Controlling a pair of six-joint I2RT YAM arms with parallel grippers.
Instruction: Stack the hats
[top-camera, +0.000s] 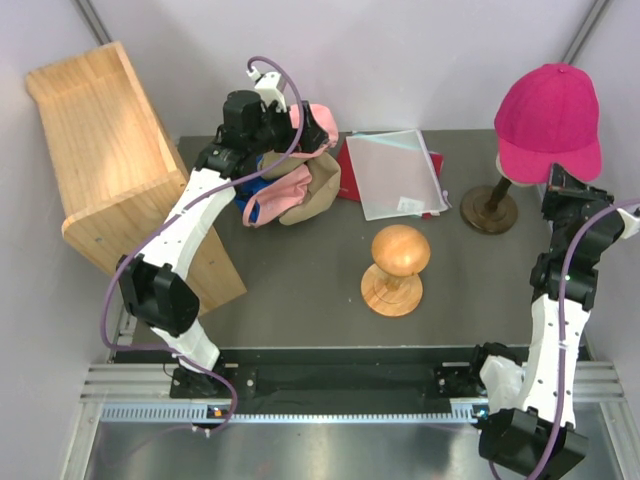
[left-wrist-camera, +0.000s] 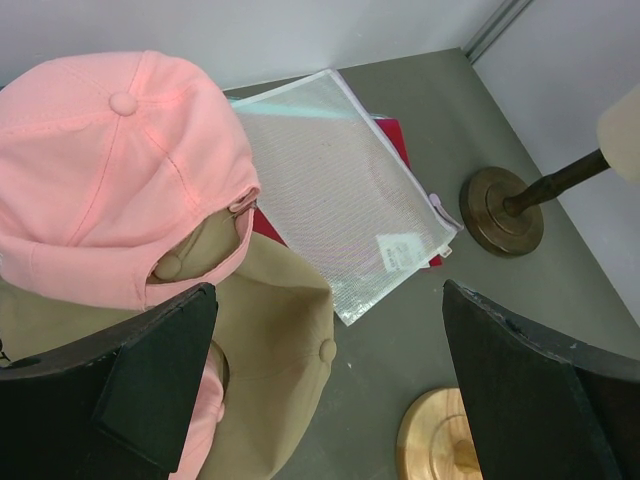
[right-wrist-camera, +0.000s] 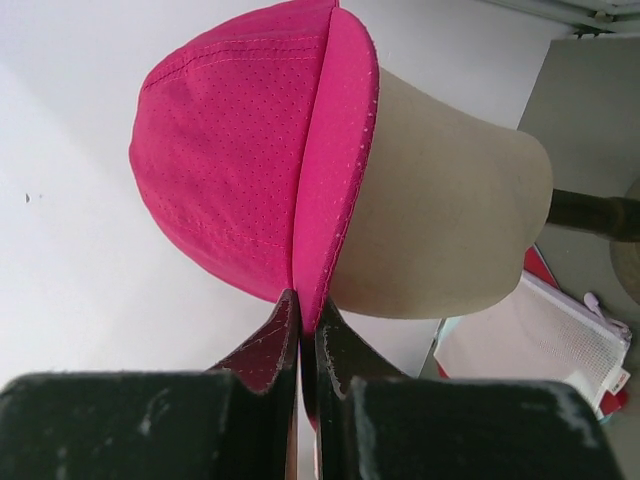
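grey table (top-camera: 300, 245): left tool (left-wrist-camera: 330, 300) open above pink cap (left-wrist-camera: 110, 170); right tool (right-wrist-camera: 308, 312) pinching magenta cap (right-wrist-camera: 230, 150)

The desk (top-camera: 300, 285) is carrying piled caps (top-camera: 312, 195), a mesh pouch (top-camera: 395, 172) on a red folder (top-camera: 350, 178), a wooden knob (top-camera: 398, 270) and a stand base (top-camera: 489, 210).

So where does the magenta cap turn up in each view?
Top external: magenta cap in the upper right corner.
Left wrist: not in it.
Right wrist: upper centre-left, on the mannequin head, its brim pinched in the right tool.
Shared landmark: the mesh pouch, visible in all three.
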